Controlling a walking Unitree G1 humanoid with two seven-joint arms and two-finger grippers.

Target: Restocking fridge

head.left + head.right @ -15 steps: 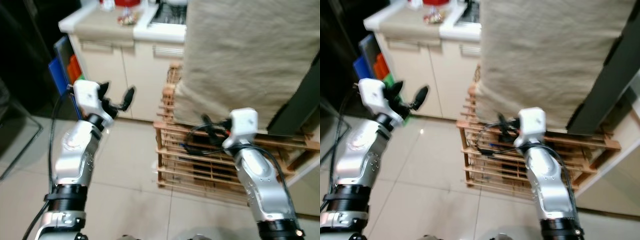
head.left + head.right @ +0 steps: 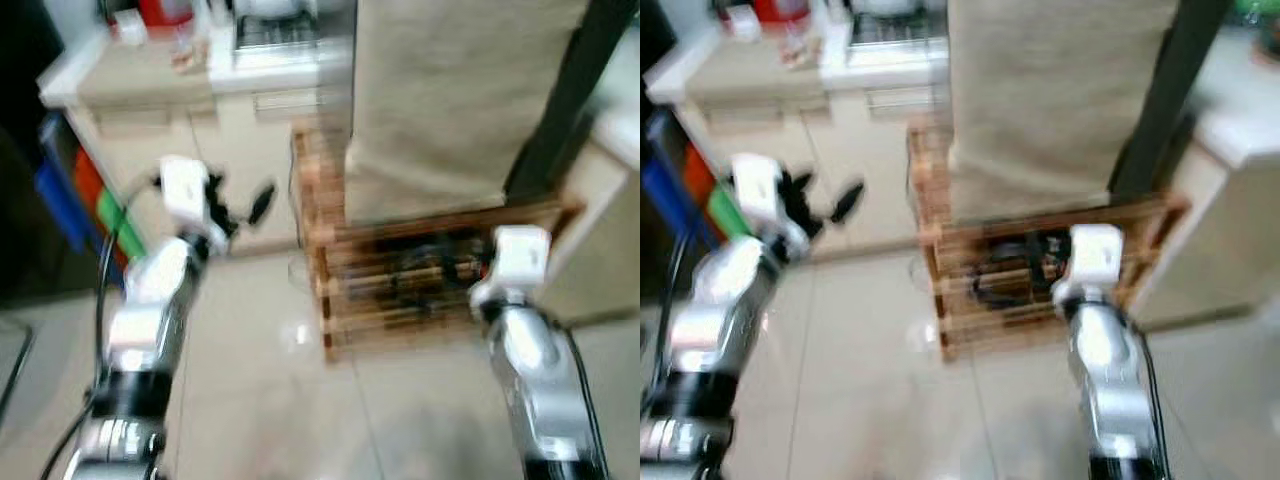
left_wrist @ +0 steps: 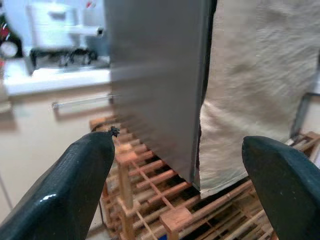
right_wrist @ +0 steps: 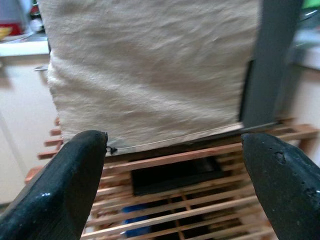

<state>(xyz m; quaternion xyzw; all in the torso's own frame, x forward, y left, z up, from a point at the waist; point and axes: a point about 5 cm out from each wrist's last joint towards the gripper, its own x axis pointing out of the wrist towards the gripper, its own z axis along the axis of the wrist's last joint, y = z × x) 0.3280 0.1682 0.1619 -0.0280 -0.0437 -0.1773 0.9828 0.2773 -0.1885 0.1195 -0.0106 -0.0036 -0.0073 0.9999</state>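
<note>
Progress: nothing stocked yet, by my judgement; I hold no goods and no fridge interior is before me.

My left gripper [image 2: 240, 205]: raised, fingers spread, empty.

My right gripper [image 4: 175, 160]: fingers spread wide, empty, aimed at the wooden slatted rack [image 2: 400, 280].

Obstacles: the rack stands close ahead under a beige cloth [image 2: 450, 90]; the dark side of the cloth-draped fridge on it.

Surroundings: cream cabinets [image 2: 150, 150], cluttered countertop [image 2: 130, 75], tiled floor [image 2: 290, 400]. Head views blurred.

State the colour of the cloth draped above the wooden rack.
Beige cloth, clearest in the right wrist view.
</note>
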